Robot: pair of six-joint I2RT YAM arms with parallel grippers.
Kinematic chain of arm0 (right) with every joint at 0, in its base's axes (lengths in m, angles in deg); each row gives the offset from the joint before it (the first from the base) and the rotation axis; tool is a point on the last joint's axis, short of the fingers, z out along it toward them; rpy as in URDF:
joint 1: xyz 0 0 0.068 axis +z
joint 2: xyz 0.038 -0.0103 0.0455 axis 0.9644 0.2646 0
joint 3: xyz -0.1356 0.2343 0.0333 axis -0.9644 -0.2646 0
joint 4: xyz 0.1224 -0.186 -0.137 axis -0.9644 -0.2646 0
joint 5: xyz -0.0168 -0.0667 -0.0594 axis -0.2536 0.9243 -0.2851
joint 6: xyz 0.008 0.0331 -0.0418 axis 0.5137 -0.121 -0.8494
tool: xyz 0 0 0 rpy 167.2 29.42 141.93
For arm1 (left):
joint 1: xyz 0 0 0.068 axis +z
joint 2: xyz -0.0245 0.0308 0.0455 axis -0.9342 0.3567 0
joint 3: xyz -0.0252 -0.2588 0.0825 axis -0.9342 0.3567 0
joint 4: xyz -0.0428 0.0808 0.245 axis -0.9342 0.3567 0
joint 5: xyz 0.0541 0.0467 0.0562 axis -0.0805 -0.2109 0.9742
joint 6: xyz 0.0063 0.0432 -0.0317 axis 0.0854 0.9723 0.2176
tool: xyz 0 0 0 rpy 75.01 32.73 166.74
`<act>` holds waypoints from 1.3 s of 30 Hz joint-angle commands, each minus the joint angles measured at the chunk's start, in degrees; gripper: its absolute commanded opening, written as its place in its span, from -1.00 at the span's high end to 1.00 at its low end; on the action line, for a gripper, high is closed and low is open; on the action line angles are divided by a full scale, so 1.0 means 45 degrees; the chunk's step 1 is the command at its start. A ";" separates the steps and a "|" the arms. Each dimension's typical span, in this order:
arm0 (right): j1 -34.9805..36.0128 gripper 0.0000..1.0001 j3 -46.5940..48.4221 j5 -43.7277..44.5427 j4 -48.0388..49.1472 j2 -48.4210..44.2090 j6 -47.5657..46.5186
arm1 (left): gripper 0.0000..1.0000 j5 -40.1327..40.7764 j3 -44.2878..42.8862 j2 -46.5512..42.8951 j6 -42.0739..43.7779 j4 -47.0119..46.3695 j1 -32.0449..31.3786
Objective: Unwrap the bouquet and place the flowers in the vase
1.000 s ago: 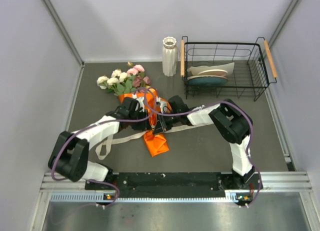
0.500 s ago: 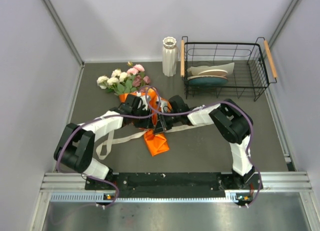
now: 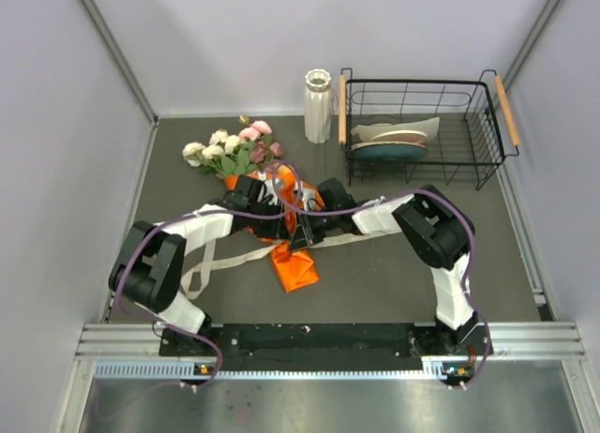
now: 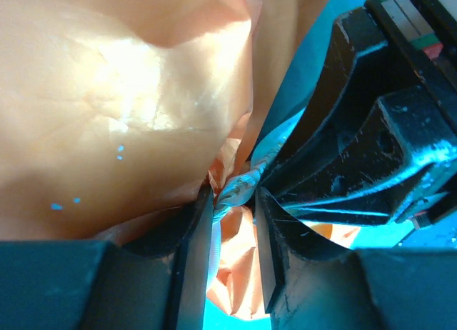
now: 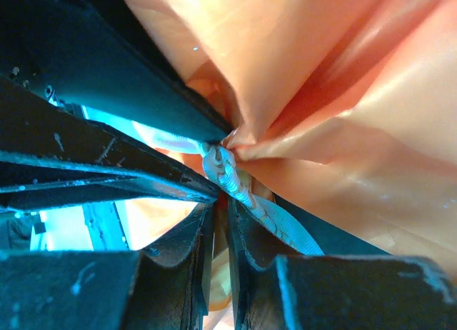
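The bouquet lies on the table with the flowers (image 3: 230, 150) at the far left and its orange paper (image 3: 295, 267) pointing toward me. A cream ribbon (image 3: 223, 261) trails left from its knot (image 4: 239, 189). My left gripper (image 3: 278, 227) has the knot between its fingertips, and a strip of ribbon runs along its left finger (image 4: 193, 262). My right gripper (image 3: 302, 234) faces it from the right, its jaws nearly together at the ribbon knot (image 5: 220, 166). The white ribbed vase (image 3: 318, 105) stands upright at the back.
A black wire basket (image 3: 487, 133) with wooden handles holds plates (image 3: 389, 142) to the right of the vase. Grey walls close in the table on the left, back and right. The two arms' fingers nearly touch over the bouquet's neck.
My left arm's elbow has swung right and forward, bringing its gripper slightly closer to the knot. The right arm and the bouquet have stayed put.
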State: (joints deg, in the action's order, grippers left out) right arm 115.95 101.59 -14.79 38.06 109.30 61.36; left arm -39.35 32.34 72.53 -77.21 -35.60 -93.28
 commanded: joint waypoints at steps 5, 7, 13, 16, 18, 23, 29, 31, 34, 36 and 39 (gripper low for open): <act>-0.0174 0.75 -0.0105 0.0905 0.0108 0.0330 -0.0490 | 0.55 -0.4033 0.0907 -0.0438 -0.1273 -0.0543 -0.0192; -0.0174 0.75 -0.0105 0.0944 0.0070 0.0330 -0.0471 | 0.61 -0.4287 0.1120 -0.0418 -0.1234 -0.0755 -0.0018; -0.0193 0.76 -0.0144 0.1061 0.0108 0.0350 -0.0470 | 0.80 -0.5379 0.1942 -0.0925 -0.2092 -0.1948 0.1153; -0.0174 0.76 -0.0144 0.1119 0.0186 0.0427 -0.0353 | 0.75 -0.5985 0.2255 -0.1433 -0.2678 -0.2437 0.1486; -0.0212 0.76 -0.0144 0.1119 0.0206 0.0447 -0.0237 | 0.69 -0.6201 0.2274 -0.1551 -0.2718 -0.2359 0.1488; -0.0213 0.76 -0.0086 0.1100 0.0245 0.0350 -0.0119 | 0.65 -0.6947 0.2782 -0.1200 -0.3206 -0.2965 0.1371; -0.0213 0.76 -0.0086 0.1003 0.0187 0.0252 -0.0178 | 0.35 -0.3888 0.2861 -0.3637 -0.3071 -0.2400 0.1370; -0.0232 0.76 -0.0066 0.0983 0.0206 0.0252 -0.0177 | 0.15 -0.2867 0.2432 -0.4398 -0.2410 -0.1797 0.1351; -0.0213 0.76 -0.0066 0.0963 0.0206 0.0291 -0.0139 | 0.09 -0.1323 0.1498 -0.4210 -0.1511 -0.0684 0.1370; -0.0213 0.76 -0.0066 0.1002 0.0206 0.0291 -0.0178 | 0.06 -0.0891 0.1027 -0.3663 -0.1177 -0.0329 0.1390; -0.0232 0.76 -0.0047 0.0944 0.0245 0.0310 -0.0197 | 0.06 -0.2326 -0.0339 -0.1693 -0.0590 0.0920 0.1429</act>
State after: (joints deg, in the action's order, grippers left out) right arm 115.80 101.33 -15.88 37.51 109.60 62.04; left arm -48.64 36.80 57.04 -85.12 -38.60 -87.03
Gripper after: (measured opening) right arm 0.122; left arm 0.470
